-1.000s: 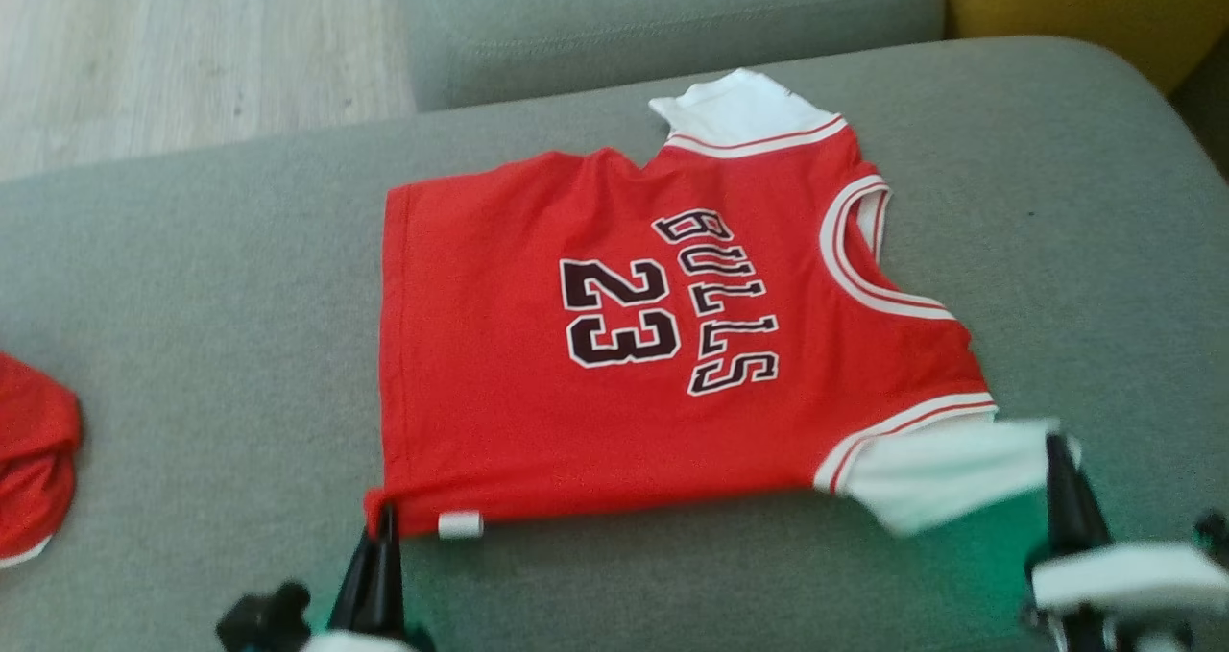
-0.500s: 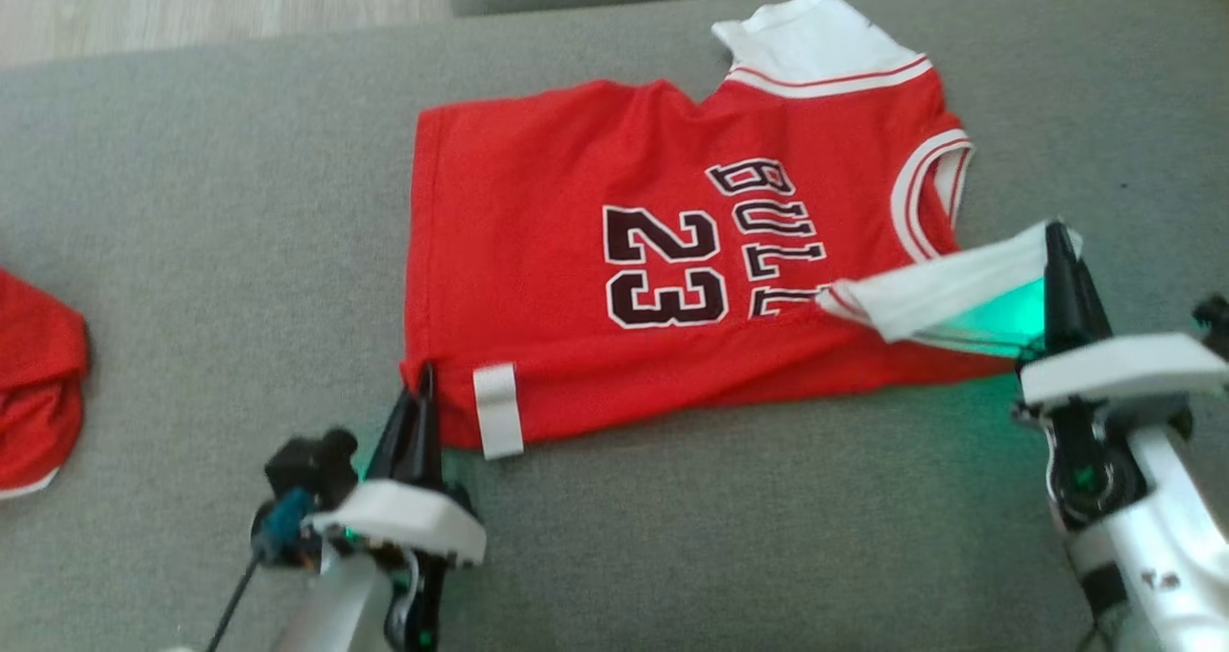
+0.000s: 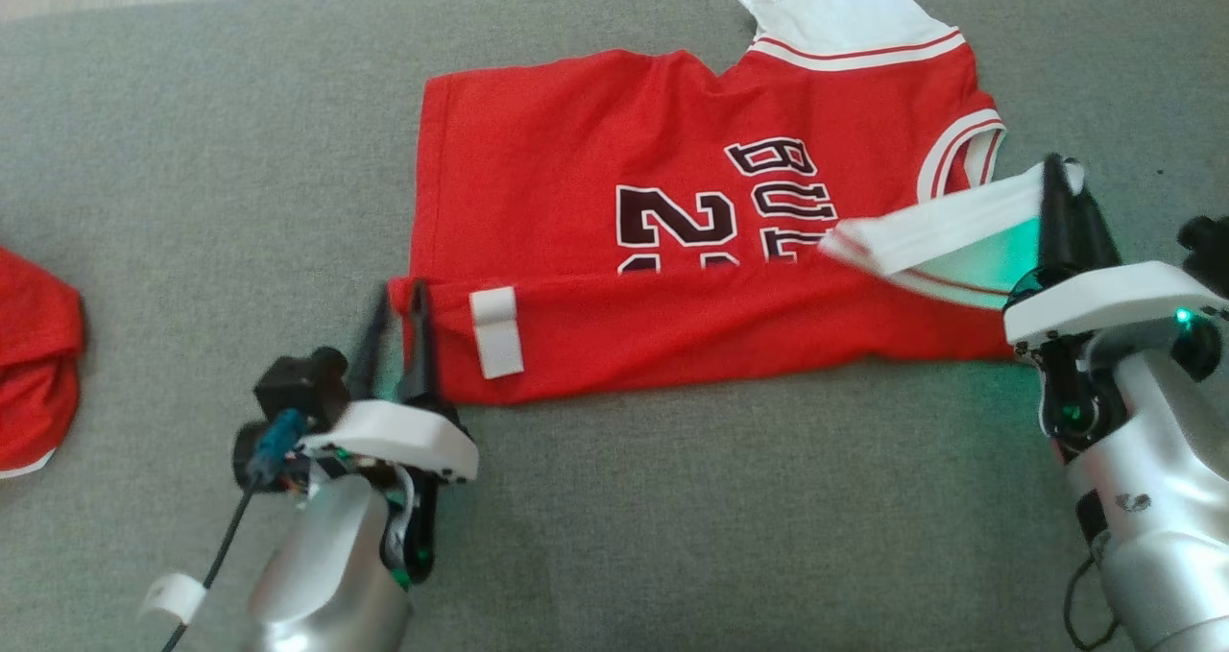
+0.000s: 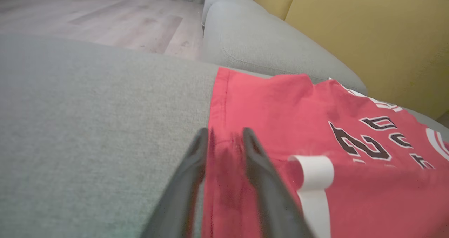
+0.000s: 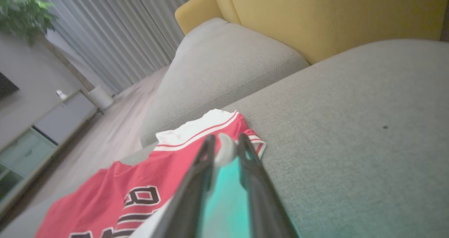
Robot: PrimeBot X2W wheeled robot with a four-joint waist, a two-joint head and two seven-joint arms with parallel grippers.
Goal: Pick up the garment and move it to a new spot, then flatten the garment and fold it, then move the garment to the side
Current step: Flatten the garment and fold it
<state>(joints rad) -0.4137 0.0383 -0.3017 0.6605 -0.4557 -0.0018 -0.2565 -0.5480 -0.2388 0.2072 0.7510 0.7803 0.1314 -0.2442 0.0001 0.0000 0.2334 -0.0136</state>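
A wide grey fabric cushion [image 3: 672, 498] carries everything here, its weave plain and flat. A red jersey [image 3: 595, 210] lies spread on it, towards the far right part, with the hem to the left and the neck to the right. It has white sleeves and black, white-edged lettering and digits on the upper face. The jersey's near edge is doubled over onto the rest, hiding the lower part of the print and turning up a small white label [image 3: 496, 330]. The near sleeve is raised off the cushion. Well apart, at the cushion's left edge, lies a bunched red cloth [image 3: 34, 364]. A tiny dark speck [image 5: 385, 127] marks the fabric to the right.
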